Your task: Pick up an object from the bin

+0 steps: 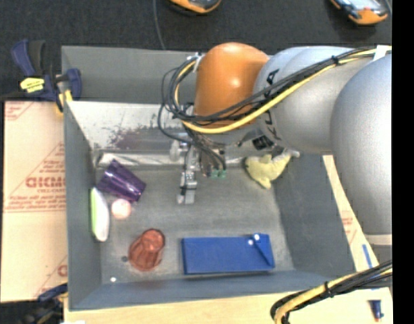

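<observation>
Blue flat block [224, 255] along the bin's [82, 181] near wall looks like our easiest pick: probably light and stiff, so we'd pinch it across its narrow width. Farther in, the gripper [187, 193] hangs straight down over bare floor mid-bin, nothing visibly in it. Open or closed, we can't tell.

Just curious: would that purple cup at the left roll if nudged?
Probably: the purple cup lies on its side, so it may roll. The pink ball beside it might block it. Being cup-shaped, it is likely light.
</observation>
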{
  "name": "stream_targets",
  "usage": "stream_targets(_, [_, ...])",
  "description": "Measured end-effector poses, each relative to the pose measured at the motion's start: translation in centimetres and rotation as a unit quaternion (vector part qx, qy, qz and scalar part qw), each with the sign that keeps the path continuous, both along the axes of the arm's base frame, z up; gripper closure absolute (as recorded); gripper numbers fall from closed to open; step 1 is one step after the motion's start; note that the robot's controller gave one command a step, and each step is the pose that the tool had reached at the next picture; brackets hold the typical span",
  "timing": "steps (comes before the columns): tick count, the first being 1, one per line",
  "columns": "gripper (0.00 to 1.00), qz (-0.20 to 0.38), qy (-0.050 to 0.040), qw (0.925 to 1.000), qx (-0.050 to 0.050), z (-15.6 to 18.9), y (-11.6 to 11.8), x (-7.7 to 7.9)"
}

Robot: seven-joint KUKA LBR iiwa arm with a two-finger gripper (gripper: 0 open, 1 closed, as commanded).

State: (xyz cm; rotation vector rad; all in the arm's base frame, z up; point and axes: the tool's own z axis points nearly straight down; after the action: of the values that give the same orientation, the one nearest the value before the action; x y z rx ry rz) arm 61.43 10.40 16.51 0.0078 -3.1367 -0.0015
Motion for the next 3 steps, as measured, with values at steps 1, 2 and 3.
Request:
stream_targets(1, [0.00,-0.001,-0.0042,1.0000,0.000,0.5,-0.1,0.2])
stream_targets(2, [0.00,-0.017,-0.0062,0.9998,0.002,-7.8,5.4,1.4])
stream_targets(3, [0.00,0.036,-0.0072,0.9993,-0.001,-6.7,9.1,2.1])
